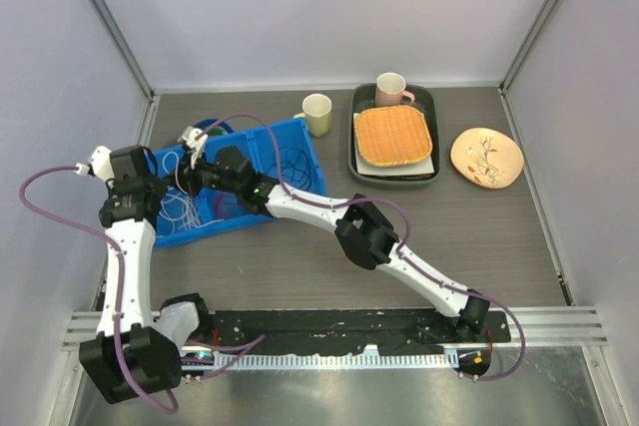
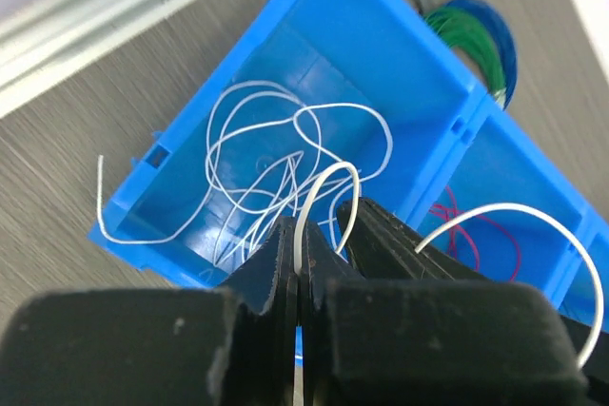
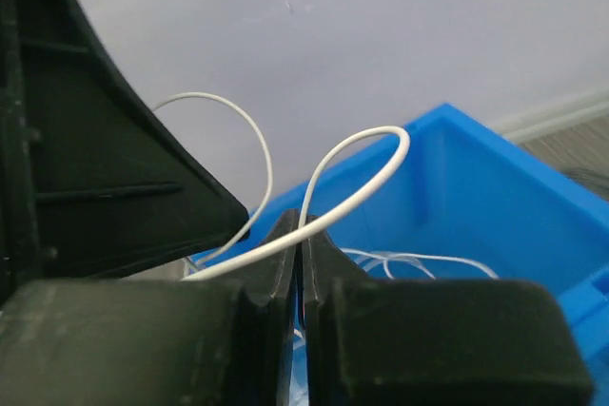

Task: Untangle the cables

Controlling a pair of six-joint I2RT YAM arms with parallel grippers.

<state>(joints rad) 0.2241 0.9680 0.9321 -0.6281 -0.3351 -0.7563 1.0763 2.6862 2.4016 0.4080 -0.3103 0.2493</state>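
A tangle of white cables [image 2: 276, 154] lies in the left compartment of the blue bin [image 2: 381, 54], and a red cable [image 2: 481, 230] lies in the compartment beside it. My left gripper [image 2: 301, 227] is shut on a white cable strand [image 2: 324, 183] that arches up from its tips. My right gripper [image 3: 303, 222] is shut on a white cable loop [image 3: 366, 145] above the bin. The two grippers sit close together over the bin's left part, left gripper [image 1: 170, 187] and right gripper [image 1: 200, 175]. The right gripper's fingers [image 2: 390, 230] show just beside the left one's.
A green-and-blue coiled band [image 2: 481, 40] lies beyond the bin's far corner. To the right stand a cream cup [image 1: 318, 114], a dark tray [image 1: 354, 142] holding a woven mat [image 1: 393, 136] and a pink cup [image 1: 391, 90], and a flowered plate [image 1: 486, 157]. Grey walls enclose the table.
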